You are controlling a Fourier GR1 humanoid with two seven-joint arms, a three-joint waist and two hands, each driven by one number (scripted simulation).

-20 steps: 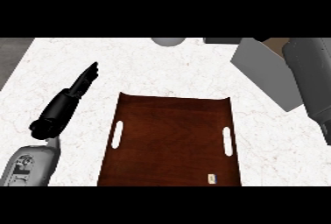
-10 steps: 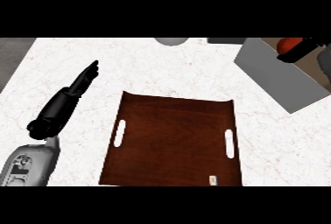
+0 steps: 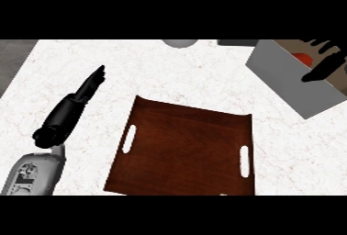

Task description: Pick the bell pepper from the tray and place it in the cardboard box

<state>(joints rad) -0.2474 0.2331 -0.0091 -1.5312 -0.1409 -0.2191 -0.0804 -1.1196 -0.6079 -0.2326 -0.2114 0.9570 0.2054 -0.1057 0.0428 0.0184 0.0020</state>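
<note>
The red bell pepper (image 3: 302,58) lies inside the cardboard box (image 3: 291,80), which shows grey walls at the upper right. My right hand (image 3: 327,64) hovers over the box's right side with its fingers spread, just right of the pepper and apart from it. The brown tray (image 3: 186,147) in the middle of the counter has nothing on it. My left hand (image 3: 85,90) rests on the counter left of the tray, fingers straight and pointing away.
A grey round object (image 3: 180,42) and a dark object (image 3: 237,42) sit at the counter's far edge. The counter's left edge runs close beside my left forearm (image 3: 34,167).
The right arm has moved down over the box. The pepper, half a second ago in the hand, now lies in the box with the fingers off it. The left hand stayed still.
</note>
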